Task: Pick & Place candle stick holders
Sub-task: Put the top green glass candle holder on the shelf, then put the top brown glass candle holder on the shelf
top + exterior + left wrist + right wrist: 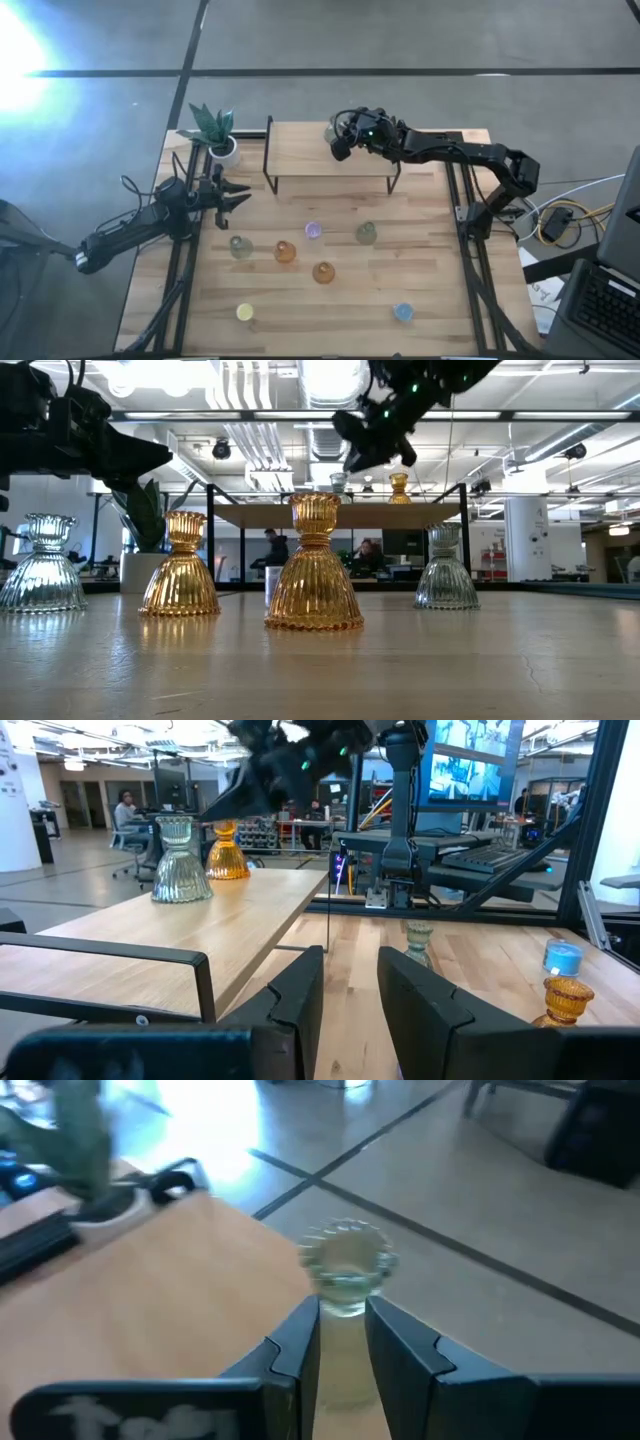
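Pale wooden planks make up the table (340, 300), and a low black-framed shelf (300, 150) stands along its far edge beside a potted plant (215, 130) at the far left corner. Over the shelf's right end, the right gripper (342, 1342) has its fingers part open and empty near a clear greenish candle holder (345, 1275), which stands on the shelf; an amber holder (226, 852) stands on the same shelf just beside it. The left gripper (350, 990) hangs near the table's left edge, close to the plant, fingers pulled together with nothing between them. 7 more holders are spread over the table: a grey-green one (239, 246), 2 amber ones (285, 251) (323, 271), a purple one (313, 230), another grey-green one (366, 232), a yellow one (245, 312) toward the near left corner and a blue one (403, 312) toward the near right.
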Robot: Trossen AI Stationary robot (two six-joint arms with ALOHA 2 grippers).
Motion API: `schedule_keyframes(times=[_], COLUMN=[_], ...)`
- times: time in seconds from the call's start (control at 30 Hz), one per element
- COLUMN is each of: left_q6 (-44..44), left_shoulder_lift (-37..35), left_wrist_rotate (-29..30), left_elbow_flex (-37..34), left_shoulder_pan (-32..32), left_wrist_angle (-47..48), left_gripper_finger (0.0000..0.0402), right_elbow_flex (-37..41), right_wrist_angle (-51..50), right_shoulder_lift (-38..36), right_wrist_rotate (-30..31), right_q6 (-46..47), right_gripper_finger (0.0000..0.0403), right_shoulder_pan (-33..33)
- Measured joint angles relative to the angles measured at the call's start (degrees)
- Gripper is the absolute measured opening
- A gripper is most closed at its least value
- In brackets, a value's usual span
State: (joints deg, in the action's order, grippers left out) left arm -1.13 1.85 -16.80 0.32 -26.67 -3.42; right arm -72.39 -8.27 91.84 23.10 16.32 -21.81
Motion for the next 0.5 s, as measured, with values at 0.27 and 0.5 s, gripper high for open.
schedule_keyframes(times=[0.27,0.5], left_q6=[0.0,-1.42], left_shoulder_lift=[0.0,0.06], left_wrist_rotate=[0.0,2.57], left_elbow_flex=[0.0,0.0], left_shoulder_pan=[-0.01,0.03], left_wrist_angle=[0.0,-0.24], left_gripper_finger=[0.0104,0.0104], right_elbow_flex=[-10.21,-18.47], right_wrist_angle=[-24.64,-46.47], right_shoulder_lift=[-4.15,-7.12], right_wrist_rotate=[-0.69,-3.59], right_q6=[0.07,6.05], right_gripper_finger=[0.0073,0.0069], right_shoulder_pan=[6.1,12.03])
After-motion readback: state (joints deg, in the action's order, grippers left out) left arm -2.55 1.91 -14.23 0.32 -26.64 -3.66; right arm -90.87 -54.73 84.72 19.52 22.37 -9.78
